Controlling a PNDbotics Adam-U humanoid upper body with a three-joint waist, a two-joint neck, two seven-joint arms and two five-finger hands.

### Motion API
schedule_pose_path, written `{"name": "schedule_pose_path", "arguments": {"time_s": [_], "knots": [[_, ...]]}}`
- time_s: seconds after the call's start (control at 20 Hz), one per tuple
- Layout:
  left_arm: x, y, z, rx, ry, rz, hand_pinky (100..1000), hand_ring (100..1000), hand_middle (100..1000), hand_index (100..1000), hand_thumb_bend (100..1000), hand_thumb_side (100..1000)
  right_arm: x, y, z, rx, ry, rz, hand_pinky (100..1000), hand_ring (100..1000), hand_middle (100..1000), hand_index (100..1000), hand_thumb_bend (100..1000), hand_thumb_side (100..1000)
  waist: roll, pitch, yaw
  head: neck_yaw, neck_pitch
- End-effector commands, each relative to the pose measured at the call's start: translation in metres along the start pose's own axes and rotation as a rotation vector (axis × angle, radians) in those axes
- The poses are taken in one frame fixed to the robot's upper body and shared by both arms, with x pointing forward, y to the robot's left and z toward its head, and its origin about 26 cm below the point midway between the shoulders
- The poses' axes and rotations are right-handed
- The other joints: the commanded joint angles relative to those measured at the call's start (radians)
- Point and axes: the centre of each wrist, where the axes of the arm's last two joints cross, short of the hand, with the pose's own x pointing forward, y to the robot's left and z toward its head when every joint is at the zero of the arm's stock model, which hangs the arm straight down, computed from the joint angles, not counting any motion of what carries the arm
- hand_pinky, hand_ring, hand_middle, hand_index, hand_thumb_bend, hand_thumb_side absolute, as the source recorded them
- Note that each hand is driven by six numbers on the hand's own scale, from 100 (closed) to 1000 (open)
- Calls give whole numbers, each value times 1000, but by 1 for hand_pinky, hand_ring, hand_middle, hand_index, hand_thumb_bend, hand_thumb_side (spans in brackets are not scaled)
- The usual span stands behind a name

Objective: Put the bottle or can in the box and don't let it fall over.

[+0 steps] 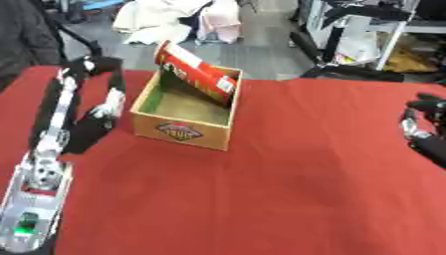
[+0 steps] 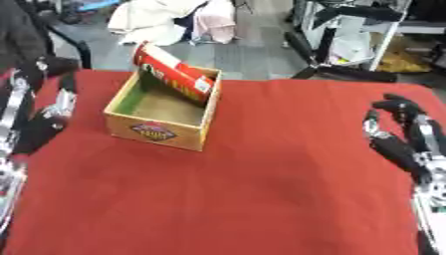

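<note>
1. Your left arm [image 1: 52, 129] comes in along the left edge over the red tablecloth [image 1: 287, 199]; it bends near the far left corner and drops back toward you; your left hand [image 1: 91, 124] hangs just left of the box, apart from it; whether its fingers are spread or curled you cannot tell, for they merge into dark shapes.
2. One cardboard box [image 1: 184, 127] sits on the cloth left of centre, open at the top, with a printed emblem [image 1: 178, 132] on its near wall; its inner left wall shows green.
3. One red can [image 1: 196, 72], a tall tube with a white band and a pale end cap, lies tilted inside the box; its lower end is down against the box's right wall and its upper end sticks out above the far left rim; it is not upright; the print on it cannot be read.
4. The cloth between the box and your right side is bare red.
5. Your right hand [image 2: 396, 134] hovers at the right edge, well apart from the box, fingers relaxed and spread, holding nothing; in the left eye view it is cut off by the frame.
6. Beyond the table you see pale cloth heaps [image 1: 187, 17] and metal stands [image 2: 348, 35] on the floor, all off the cloth.
</note>
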Motion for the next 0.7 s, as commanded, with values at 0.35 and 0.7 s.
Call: {"name": "schedule_pose_path", "arguments": {"time_s": [0.35, 0.7], "knots": [[60, 3, -57, 104, -213, 47, 817, 699, 585, 695, 100, 178, -3, -17, 23, -151, 63, 9, 1000, 896, 862, 684, 100, 241, 4, -24, 3, 62, 27], [63, 3, -60, 169, -213, 48, 817, 692, 587, 696, 100, 151, -3, -16, 24, -166, 72, 11, 1000, 894, 859, 684, 100, 243, 5, -26, 2, 61, 27]]}}
